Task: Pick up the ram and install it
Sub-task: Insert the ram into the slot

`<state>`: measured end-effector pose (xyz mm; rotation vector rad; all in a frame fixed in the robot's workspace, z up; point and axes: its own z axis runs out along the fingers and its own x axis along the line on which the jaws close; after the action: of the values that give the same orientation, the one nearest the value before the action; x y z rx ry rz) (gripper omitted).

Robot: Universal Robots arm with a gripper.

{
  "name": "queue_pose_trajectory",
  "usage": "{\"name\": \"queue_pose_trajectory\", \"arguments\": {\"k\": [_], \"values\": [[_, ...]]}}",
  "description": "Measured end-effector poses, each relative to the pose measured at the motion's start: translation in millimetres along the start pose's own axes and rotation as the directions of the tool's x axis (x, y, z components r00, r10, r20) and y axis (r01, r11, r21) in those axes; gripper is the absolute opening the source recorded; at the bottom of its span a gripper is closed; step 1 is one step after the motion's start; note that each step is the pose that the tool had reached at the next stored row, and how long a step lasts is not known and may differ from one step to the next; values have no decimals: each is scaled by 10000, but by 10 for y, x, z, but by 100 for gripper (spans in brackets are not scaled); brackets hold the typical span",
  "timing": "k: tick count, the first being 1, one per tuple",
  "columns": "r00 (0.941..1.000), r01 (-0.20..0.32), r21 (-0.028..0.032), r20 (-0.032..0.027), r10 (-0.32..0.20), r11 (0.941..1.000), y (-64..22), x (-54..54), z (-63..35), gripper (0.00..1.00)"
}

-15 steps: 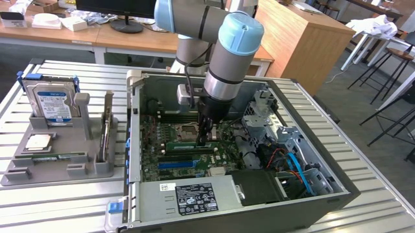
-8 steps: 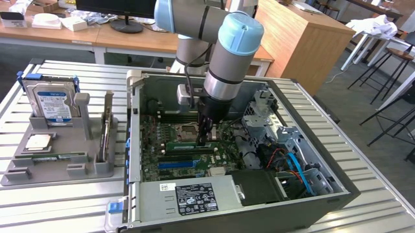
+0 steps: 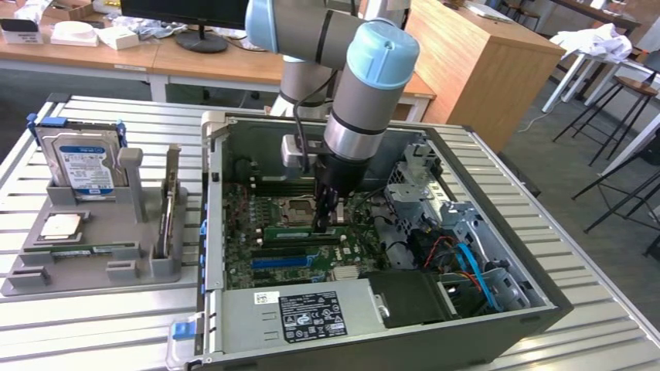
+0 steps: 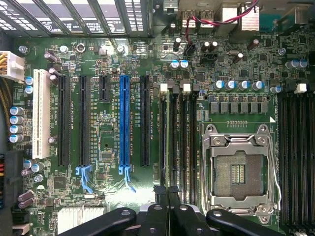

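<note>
My gripper point(image 3: 326, 226) reaches down into the open computer case point(image 3: 521, 263), just over the motherboard point(image 3: 258, 209) beside the processor socket point(image 3: 299, 207). The ram point(image 3: 292, 231), a thin green stick, lies along a memory slot under the fingertips. In the wrist view my black fingers point(image 4: 158, 209) stand close together, shut on the ram point(image 4: 168, 142). It shows edge-on as a thin line over the slot beside the empty socket point(image 4: 238, 172). I cannot tell whether it sits fully in the slot.
A grey fixture point(image 3: 62, 270) on the exterior view's left holds a blue-labelled hard drive point(image 3: 85, 162), a silver processor chip point(image 3: 60, 226) and an upright thin card point(image 3: 168, 205). The power supply point(image 3: 299, 313) and cables point(image 3: 469, 259) crowd the case's near side. Long expansion slots point(image 4: 124, 118) lie beside the memory slots.
</note>
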<state>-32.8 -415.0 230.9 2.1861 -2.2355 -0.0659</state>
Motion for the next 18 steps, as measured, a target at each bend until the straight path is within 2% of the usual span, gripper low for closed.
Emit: {"name": "queue_pose_trajectory", "arguments": {"k": [18], "values": [[10000,0,0,-2,0,10000,-9,0,12,11]]}}
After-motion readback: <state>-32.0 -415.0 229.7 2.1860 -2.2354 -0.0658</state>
